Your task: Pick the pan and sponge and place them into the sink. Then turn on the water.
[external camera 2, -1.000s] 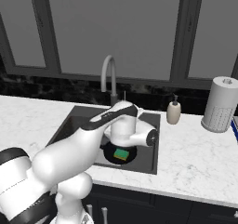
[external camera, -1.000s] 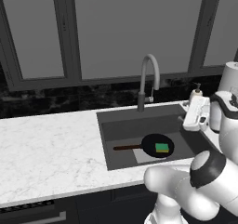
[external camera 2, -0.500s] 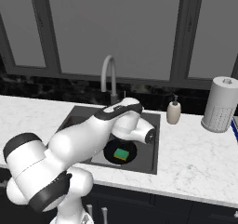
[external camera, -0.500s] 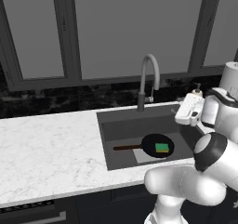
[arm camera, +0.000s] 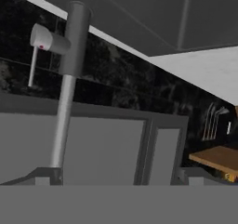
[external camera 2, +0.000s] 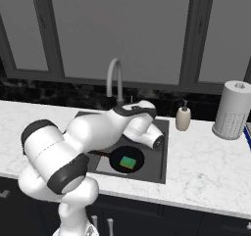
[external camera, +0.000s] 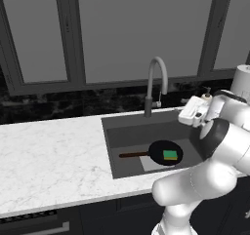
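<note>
The black pan (external camera: 158,152) (external camera 2: 120,160) lies on the bottom of the dark sink (external camera: 124,131) (external camera 2: 157,161), its brown handle pointing left. On the pan rests the green sponge (external camera: 170,154) (external camera 2: 128,162). My gripper (external camera: 183,113) (external camera 2: 129,107) hangs above the sink's back right part, just right of the grey gooseneck faucet (external camera: 156,83) (external camera 2: 114,81), apart from it. It is open with nothing between its fingers. In the hand view my gripper (arm camera: 119,176) faces the faucet (arm camera: 69,56), whose white lever (arm camera: 39,42) sticks out to one side. No water runs from the spout.
A soap dispenser (external camera 2: 183,118) (external camera: 207,93) stands right of the sink, and a paper towel roll (external camera 2: 233,110) further right. White marble counter (external camera: 49,151) stretches to the left. Dark windows and a black backsplash close off the back.
My hand has moved left and slightly back toward the faucet, staying open. The pan and the sponge have not moved.
</note>
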